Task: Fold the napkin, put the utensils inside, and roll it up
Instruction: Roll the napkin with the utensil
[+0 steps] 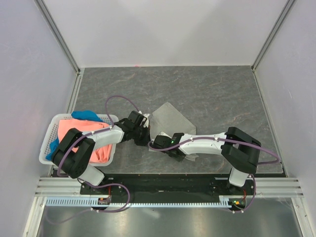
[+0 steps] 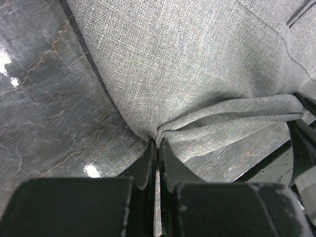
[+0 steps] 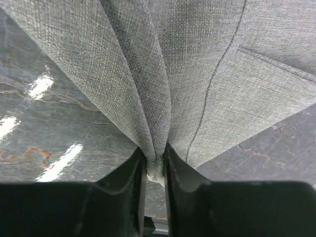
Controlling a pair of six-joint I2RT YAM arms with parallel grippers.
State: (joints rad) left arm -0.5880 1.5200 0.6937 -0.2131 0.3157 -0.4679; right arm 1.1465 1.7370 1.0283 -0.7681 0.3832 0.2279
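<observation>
Both arms bend inward, each pinching the napkin (image 1: 170, 118) in the middle of the table (image 1: 212, 89).
The left gripper (image 2: 158, 146) is clamped on a bunched edge fold, the right gripper (image 3: 154, 157) on a gathered pleat. The grey cloth is creased and, it seems, partly lifted; its near edge is hidden under the right forearm.

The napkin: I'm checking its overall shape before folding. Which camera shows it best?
The top external view: the napkin shows most of its outline on the table, though its near edge is hidden. Each wrist view gives only close-up fabric pinched by the left gripper or right gripper.
</observation>
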